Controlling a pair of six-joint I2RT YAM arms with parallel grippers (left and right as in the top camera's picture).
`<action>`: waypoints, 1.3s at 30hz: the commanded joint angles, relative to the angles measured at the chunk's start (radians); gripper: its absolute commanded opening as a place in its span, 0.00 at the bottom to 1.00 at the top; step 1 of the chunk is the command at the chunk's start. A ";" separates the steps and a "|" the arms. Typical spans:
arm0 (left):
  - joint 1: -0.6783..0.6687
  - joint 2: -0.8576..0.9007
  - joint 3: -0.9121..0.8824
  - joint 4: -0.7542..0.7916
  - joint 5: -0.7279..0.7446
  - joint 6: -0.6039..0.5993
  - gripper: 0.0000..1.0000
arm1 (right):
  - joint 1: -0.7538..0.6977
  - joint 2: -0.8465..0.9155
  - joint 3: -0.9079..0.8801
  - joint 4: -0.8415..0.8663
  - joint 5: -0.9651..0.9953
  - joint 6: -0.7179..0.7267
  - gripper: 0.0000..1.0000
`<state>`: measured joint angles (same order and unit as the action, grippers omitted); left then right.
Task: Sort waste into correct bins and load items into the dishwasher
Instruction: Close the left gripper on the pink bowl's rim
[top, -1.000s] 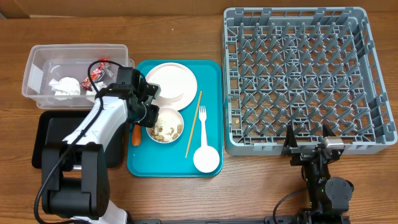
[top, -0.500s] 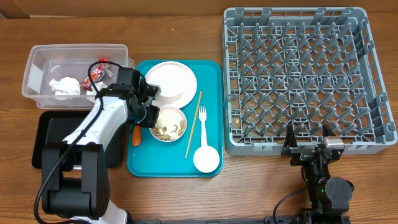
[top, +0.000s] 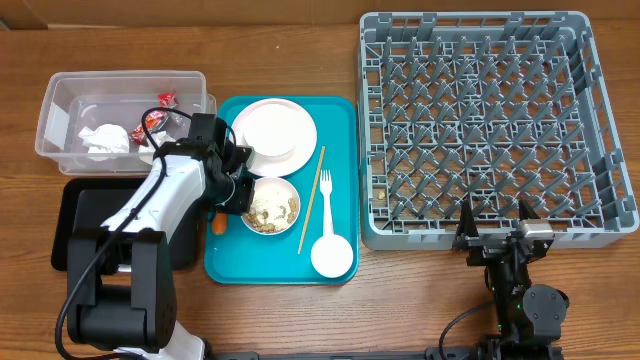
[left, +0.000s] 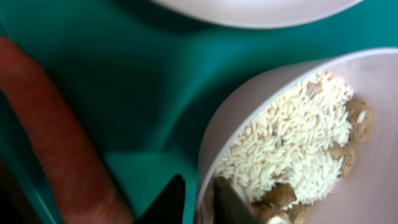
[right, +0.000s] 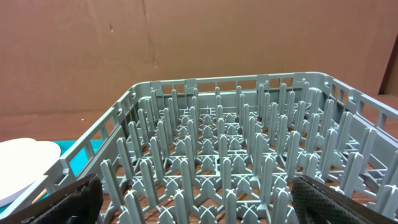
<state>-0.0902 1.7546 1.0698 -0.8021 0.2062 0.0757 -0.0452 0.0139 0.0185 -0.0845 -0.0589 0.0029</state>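
My left gripper (top: 243, 196) is shut on the near-left rim of the white bowl (top: 271, 206), which holds white rice and tan nuts and stands on the teal tray. In the left wrist view the jaws (left: 196, 200) straddle the bowl's rim (left: 214, 134), with the rice (left: 292, 146) inside and the orange carrot piece (left: 56, 137) to the left. The carrot (top: 217, 223) lies at the teal tray's left edge. The white plate (top: 276, 132), fork (top: 325, 192), chopstick (top: 311, 205) and cup (top: 331, 255) are on the teal tray. My right gripper (right: 199, 199) is open and empty at the grey dish rack's (top: 480, 120) front edge.
The teal tray (top: 342, 125) lies in the middle. The clear tub (top: 58, 92) at far left holds a crumpled napkin (top: 103, 139) and a red wrapper (top: 160, 110). The black tray (top: 84, 212) lies in front of it, under my left arm.
My left gripper has shifted slightly toward the front with the bowl, which has slid a little on the teal tray. The right arm has not moved.
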 joint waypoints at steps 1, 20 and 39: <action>-0.002 0.008 -0.008 -0.003 0.002 -0.058 0.43 | -0.005 -0.011 -0.011 0.003 0.013 -0.004 1.00; -0.002 0.008 -0.008 0.055 -0.049 -0.053 0.24 | -0.005 -0.011 -0.011 0.003 0.013 -0.004 1.00; -0.002 0.008 -0.008 0.087 -0.048 -0.053 0.19 | -0.005 -0.011 -0.011 0.003 0.013 -0.003 1.00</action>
<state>-0.0898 1.7546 1.0683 -0.7105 0.1677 0.0227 -0.0452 0.0139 0.0185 -0.0837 -0.0589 0.0025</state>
